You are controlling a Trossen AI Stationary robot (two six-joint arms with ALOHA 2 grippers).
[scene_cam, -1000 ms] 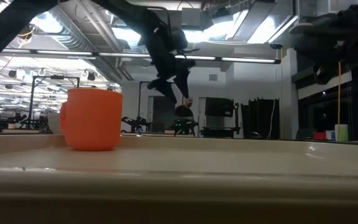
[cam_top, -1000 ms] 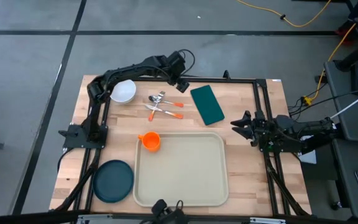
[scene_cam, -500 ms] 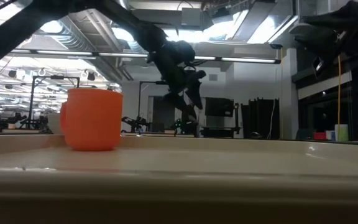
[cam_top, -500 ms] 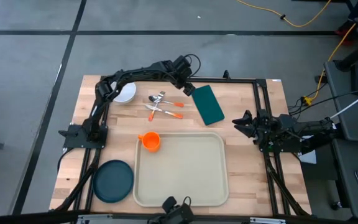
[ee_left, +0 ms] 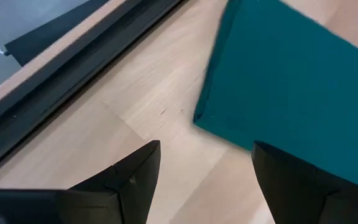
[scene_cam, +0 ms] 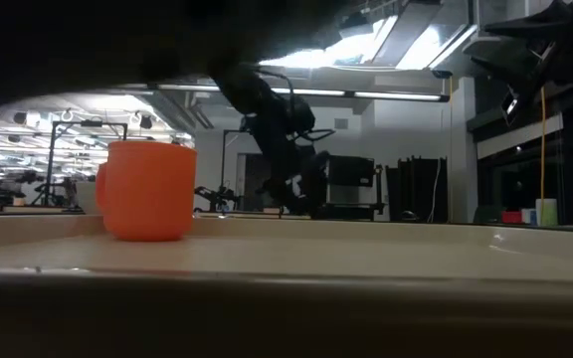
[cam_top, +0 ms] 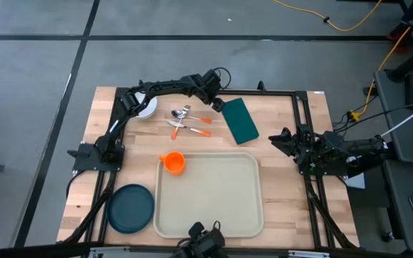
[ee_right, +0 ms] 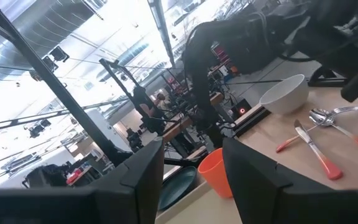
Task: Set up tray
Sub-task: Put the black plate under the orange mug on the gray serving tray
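Beyond the tray [cam_top: 214,201], at the green napkin's [cam_top: 239,120] near corner, left gripper [cam_top: 217,105] hovers spread and empty, seemingly starting the napkin pick; next: descend, pinch the edge; right gripper [cam_top: 277,138] idles parted beside the tray.

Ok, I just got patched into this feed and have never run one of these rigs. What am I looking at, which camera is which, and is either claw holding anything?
Two robot arms work at a wooden table. The overhead camera shows everything: the beige tray carries an orange cup. Off the tray lie a dark plate, white bowl, cutlery and green napkin. The low camera looks level across the tray. Each wrist camera looks past its own fingers. The left gripper is open at the napkin's corner, holding nothing. The right gripper waits at the table's right, open and empty.
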